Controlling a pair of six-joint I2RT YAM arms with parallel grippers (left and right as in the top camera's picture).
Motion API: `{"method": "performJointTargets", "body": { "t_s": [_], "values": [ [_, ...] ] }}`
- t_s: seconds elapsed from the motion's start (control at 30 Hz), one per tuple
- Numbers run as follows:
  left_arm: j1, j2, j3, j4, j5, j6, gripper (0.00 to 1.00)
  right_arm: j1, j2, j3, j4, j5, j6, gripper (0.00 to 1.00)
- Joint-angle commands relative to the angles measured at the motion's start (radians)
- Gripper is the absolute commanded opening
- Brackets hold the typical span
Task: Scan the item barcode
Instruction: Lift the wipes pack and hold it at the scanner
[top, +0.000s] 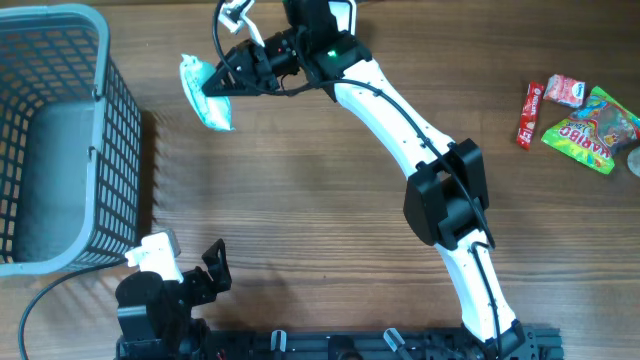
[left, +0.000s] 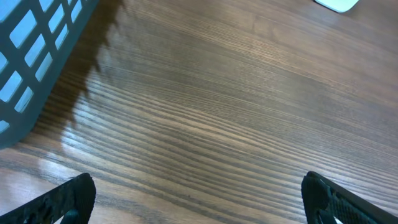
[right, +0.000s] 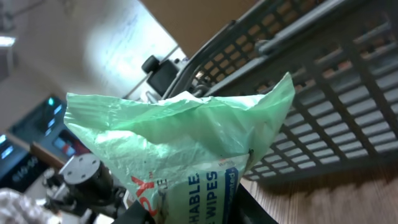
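Table (top: 300, 200) of wood grain, a white object partly hidden behind the right arm at the top edge, too little of it showing to tell whether it is a scanner, so where the barcode must be shown is unknown; the biggest risk is presenting the item to the wrong spot. Grey basket (top: 125, 150) at the far left edge of the table, its wall close behind the item in the right wrist view; a wide turn of the wrist could knock the pack against the mesh. Right arm (top: 400, 130) stretched long across the table toward the upper left, near full reach, so little room for fine rotation. Wipes pack (top: 205, 95), green and white, is up off the table beside the basket, crumpled film uppermost. Right gripper (top: 222, 82) appears clamped on its lower end, jaws together on soft film; the grip looks shallow, and the pack could sag, twist or slip out if swung fast. No barcode shows on the visible face; wrinkles or the fingers may cover it, giving a failed read. Left gripper (left: 199, 202) hangs low over bare wood near the basket, fingers spread wide, nothing between them. Haribo bag (top: 590, 130) and two small snack packets well apart at right, no hazard.
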Motion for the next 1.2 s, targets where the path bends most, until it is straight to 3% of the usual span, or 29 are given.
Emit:
{"method": "performJointTargets", "body": {
  "t_s": [0.0, 0.2, 0.3, 0.33, 0.43, 0.67, 0.9, 1.17],
  "values": [
    [0.005, -0.007, -0.003, 0.003, 0.015, -0.009, 1.0, 0.0, -0.045, 0.019, 0.06, -0.148, -0.019, 0.31],
    [0.005, -0.007, -0.003, 0.003, 0.015, -0.009, 1.0, -0.002, -0.045, 0.018, 0.082, -0.148, -0.102, 0.29],
    [0.005, -0.007, -0.003, 0.003, 0.015, -0.009, 1.0, -0.002, -0.045, 0.018, 0.081, -0.148, -0.096, 0.16],
    [0.005, -0.007, -0.003, 0.003, 0.015, -0.009, 1.0, -0.002, -0.045, 0.018, 0.074, -0.148, -0.053, 0.11],
    [0.005, -0.007, -0.003, 0.003, 0.015, -0.009, 1.0, -0.004, -0.045, 0.014, 0.021, -0.148, 0.062, 0.11],
    [0.005, -0.007, -0.003, 0.003, 0.015, -0.009, 1.0, -0.031, -0.044, -0.017, -0.293, -0.149, 0.145, 0.04],
    [0.005, -0.007, -0.003, 0.003, 0.015, -0.009, 1.0, -0.086, -0.042, -0.019, -0.811, -0.149, 0.116, 0.04],
    [0.005, -0.007, -0.003, 0.003, 0.015, -0.009, 1.0, -0.143, -0.042, -0.019, -1.021, -0.086, -0.027, 0.04]
  ]
}}
